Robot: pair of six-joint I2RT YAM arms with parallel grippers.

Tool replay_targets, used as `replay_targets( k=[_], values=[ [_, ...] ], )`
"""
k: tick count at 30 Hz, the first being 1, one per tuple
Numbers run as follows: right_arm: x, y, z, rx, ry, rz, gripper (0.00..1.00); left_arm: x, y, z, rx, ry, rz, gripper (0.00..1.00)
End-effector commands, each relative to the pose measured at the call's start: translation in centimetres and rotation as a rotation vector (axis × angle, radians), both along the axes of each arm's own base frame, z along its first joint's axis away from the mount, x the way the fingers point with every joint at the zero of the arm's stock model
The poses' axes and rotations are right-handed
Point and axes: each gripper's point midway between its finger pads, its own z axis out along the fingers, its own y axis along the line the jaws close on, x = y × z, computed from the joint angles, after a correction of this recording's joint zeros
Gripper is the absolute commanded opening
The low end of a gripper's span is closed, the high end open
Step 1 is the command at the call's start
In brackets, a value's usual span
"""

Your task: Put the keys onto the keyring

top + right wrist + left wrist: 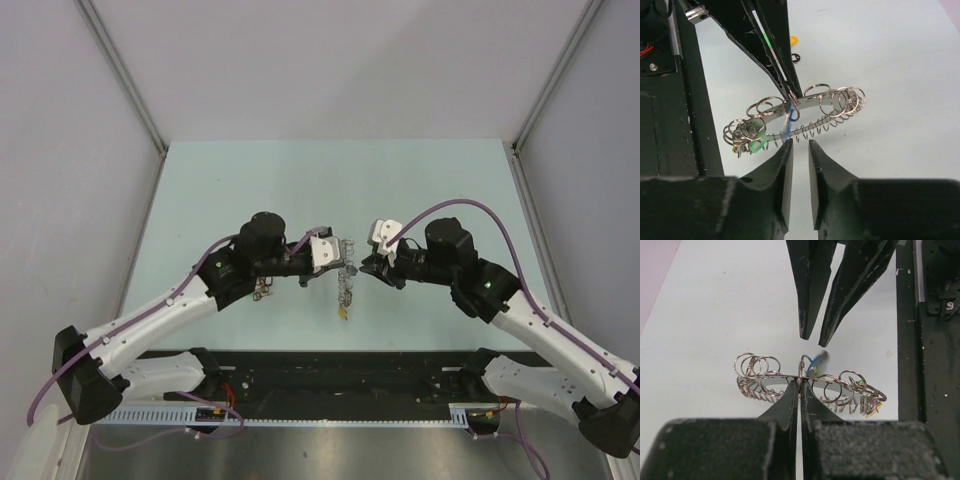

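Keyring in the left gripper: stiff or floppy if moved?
Probably stiff: the keyring holds its hoop shape from one pinch by the left gripper. Its small split rings hang loose, so they'd likely swing and slide. Thin band might pivot in that grip.

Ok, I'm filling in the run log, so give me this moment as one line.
left gripper: shut on keyring | right gripper: open, facing the ring | blue-tagged key: hangs at the ring between both grippers

Pale green flat tabletop (250, 180); grey panel walls (330, 60) rise behind it, a black strip (330, 372) borders its near edge.
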Motion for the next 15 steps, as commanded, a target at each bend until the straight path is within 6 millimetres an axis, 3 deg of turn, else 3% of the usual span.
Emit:
replay_targets(
  k=[1,4,15],
  values=[
    [0.4,-0.5,3.0,0.074,-0.043,-0.057,0.26,0.5,0.1,3.7,-0.088,-0.074,0.033,0.00],
    [0.3,-0.4,3.9,0.114,-0.047,-0.061,0.33,0.4,0.1,3.8,-0.103,-0.064,0.042,0.00],
    [1.0,0.3,5.8,0.276,0.011,-0.088,0.36,0.0,0.0,4.2,-0.157,-0.058,0.038,0.00]
  ],
)
